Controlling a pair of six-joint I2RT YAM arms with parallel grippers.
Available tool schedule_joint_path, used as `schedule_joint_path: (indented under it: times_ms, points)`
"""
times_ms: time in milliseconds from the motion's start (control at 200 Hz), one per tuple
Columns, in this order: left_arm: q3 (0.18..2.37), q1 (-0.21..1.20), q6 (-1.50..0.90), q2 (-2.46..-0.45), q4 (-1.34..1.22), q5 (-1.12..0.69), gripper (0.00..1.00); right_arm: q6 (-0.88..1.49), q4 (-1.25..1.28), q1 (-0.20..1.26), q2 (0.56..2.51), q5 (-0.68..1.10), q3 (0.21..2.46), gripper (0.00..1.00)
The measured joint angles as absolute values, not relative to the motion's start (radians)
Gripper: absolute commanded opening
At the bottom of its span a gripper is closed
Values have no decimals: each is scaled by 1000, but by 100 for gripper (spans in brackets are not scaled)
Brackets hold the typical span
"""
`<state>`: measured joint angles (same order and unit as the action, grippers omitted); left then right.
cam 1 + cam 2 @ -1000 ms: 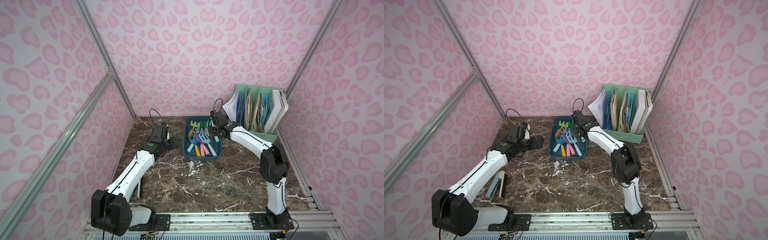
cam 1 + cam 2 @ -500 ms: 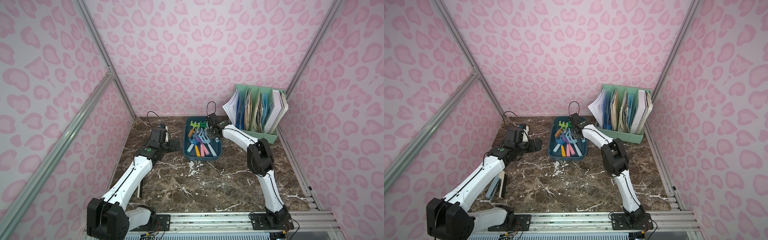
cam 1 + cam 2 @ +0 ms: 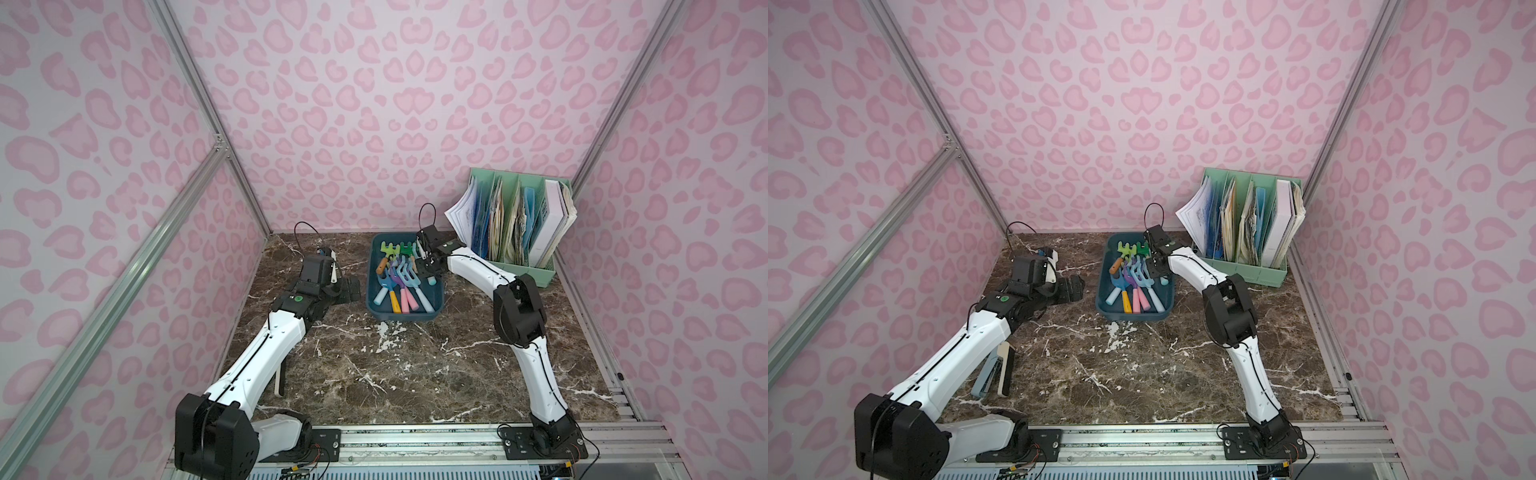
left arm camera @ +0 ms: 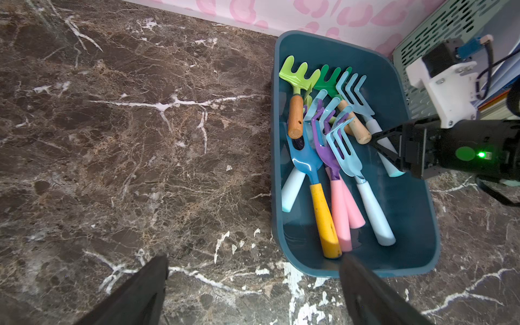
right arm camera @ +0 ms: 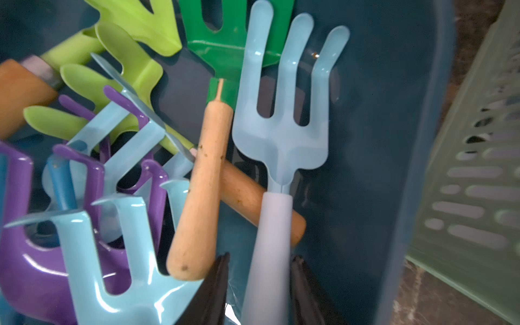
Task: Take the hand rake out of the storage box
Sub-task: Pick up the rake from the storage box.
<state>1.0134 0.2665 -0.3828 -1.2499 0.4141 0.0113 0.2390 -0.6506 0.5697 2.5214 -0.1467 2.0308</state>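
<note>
The dark teal storage box (image 3: pixel 405 319) (image 3: pixel 1133 321) lies at the back middle of the marble table and holds several coloured hand rakes. One pale blue hand rake (image 5: pixel 284 140) (image 4: pixel 353 92) lies along the box's right wall. My right gripper (image 5: pixel 259 257) (image 3: pixel 424 272) is down in the box with its black fingers (image 5: pixel 216 281) on either side of that rake's pale handle. A narrow gap shows on one side, and it is still closing. My left gripper (image 4: pixel 254 257) (image 3: pixel 353 289) rests wide open and empty over the table, left of the box.
A mint-green file organizer (image 3: pixel 523 220) full of papers stands just right of the box, close to my right arm. A stapler (image 3: pixel 994 370) lies under my left arm. Pink patterned walls enclose the table on three sides.
My right gripper has sunk deeper into the box and its jaws have narrowed around the pale blue rake's handle. The left arm has barely shifted and stays open.
</note>
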Motion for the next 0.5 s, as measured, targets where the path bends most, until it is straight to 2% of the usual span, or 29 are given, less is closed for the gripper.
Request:
schedule_joint_path:
  times_ms: [190,500]
  points:
    - [1011,267,-383,-1250,415,12,98,269,-764,591,2635,-279,2199,34]
    - [1011,267,-383,-1250,416,17,99,313,-801,595,2611,-291,2193,19]
